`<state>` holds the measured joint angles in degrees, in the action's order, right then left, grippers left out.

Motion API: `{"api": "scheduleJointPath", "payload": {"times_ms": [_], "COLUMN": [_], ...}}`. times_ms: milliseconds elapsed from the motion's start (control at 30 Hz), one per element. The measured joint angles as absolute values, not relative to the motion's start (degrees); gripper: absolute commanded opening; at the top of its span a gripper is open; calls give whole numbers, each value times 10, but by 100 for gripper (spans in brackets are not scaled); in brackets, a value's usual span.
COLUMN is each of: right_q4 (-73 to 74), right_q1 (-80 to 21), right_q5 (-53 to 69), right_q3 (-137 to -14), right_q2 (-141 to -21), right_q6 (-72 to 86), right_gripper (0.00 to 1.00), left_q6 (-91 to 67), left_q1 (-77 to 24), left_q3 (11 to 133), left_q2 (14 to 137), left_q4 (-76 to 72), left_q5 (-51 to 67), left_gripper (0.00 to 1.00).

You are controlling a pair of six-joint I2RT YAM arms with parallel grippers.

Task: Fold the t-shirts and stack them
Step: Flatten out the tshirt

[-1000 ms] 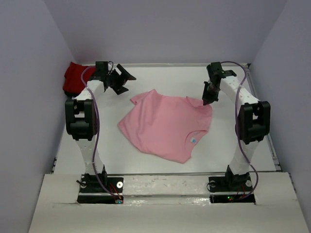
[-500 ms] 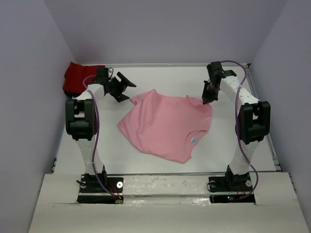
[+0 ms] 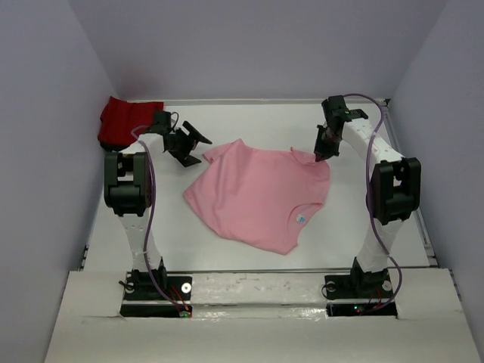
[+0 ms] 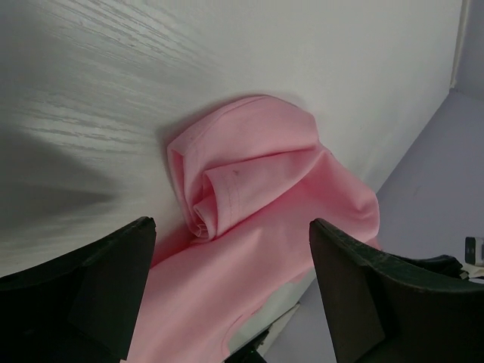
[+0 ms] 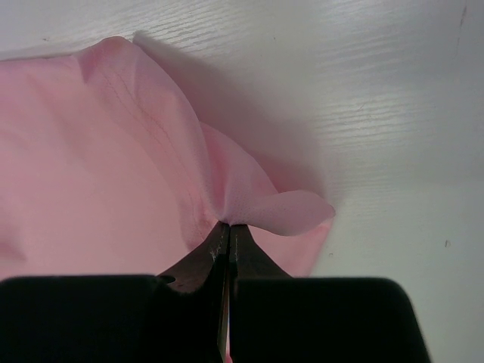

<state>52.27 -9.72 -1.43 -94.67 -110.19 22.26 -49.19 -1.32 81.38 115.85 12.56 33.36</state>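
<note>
My left arm (image 3: 133, 159) hides the near edge of the deep red shirt (image 3: 119, 119) from above. The label (image 3: 300, 219) on the pink shirt (image 3: 253, 193) is too small to read; my left wrist view crops that shirt.

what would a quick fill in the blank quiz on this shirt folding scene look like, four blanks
1. The spread-out t-shirt in the middle of the table is light ____.
2. The right gripper is ____ on that shirt's edge.
3. The left gripper hovers near the shirt's sleeve with its jaws ____.
4. The red t-shirt lies folded in the far ____ corner of the table.

Missing words: pink; shut; open; left
</note>
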Motion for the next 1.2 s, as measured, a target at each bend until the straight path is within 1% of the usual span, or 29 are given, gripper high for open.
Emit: {"api": "scheduleJointPath", "payload": {"times_ms": [100,167,400,500,667,733,967,1033,1067,1100,1133,1200], "right_q4": [522,522,522,522,521,521,520,520,520,520,520,520], "right_q1": [-97,-97,-97,-96,-93,-92,-90,-90,-89,-89,-88,-87], "right_q5": [-14,-14,-14,-14,-13,-13,-13,-12,-12,-12,-12,-11], "right_q3": [-947,-947,-947,-947,-947,-947,-947,-947,-947,-947,-947,-947], "right_q2": [-1102,-1102,-1099,-1096,-1094,-1094,-1094,-1094,-1094,-1094,-1094,-1094], "right_q6": [222,222,220,220,220,220,220,220,220,220,220,219], "right_gripper": [0,0,0,0,0,0,0,0,0,0,0,0], "left_q6": [-497,-501,-509,-513,-517,-516,-520,-520,-520,-520,-519,-518], "left_q1": [-13,-13,-13,-13,-13,-13,-13,-13,-13,-13,-13,-13], "left_q3": [814,815,848,853,855,855,855,855,855,855,855,856], "left_q2": [1179,1195,1223,1232,1239,1240,1247,1248,1249,1249,1253,1259], "left_q4": [121,119,114,108,101,98,91,88,88,88,87,85], "left_q5": [333,332,328,327,329,328,333,335,336,335,335,338], "left_gripper": [89,85,82,74,67,61,63,57,51,48,40,31]}}
